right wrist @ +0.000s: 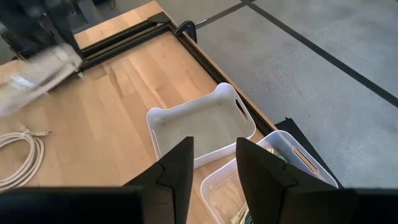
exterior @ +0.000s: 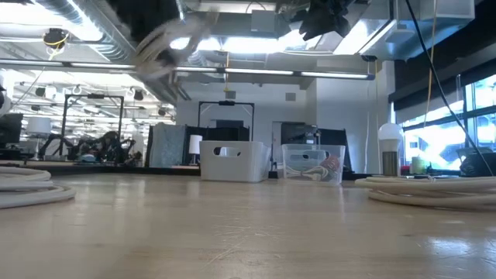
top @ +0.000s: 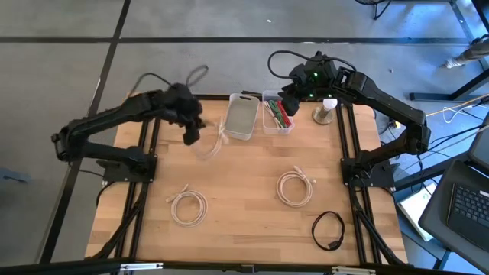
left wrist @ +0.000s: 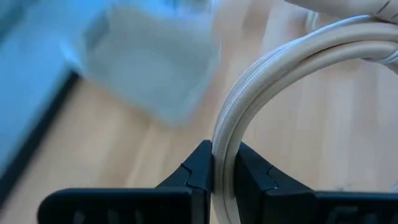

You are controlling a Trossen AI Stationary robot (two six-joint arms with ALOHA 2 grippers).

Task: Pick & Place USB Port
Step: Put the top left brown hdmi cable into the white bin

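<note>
Here the left gripper (left wrist: pixel 222 177) has its jaws clamped on a coiled white cable (left wrist: pixel 261 106), lifted beside the white bin (top: pixel 241 119).

The left arm reaches in from the left side, elbow bent, its gripper (top: pixel 192 131) raised above the bench with jaws pinched tight on a cream cable coil (left wrist: pixel 261 93). The right arm folds back over the far right corner, its gripper (right wrist: pixel 211 163) held high, jaws parted and holding nothing.
</note>
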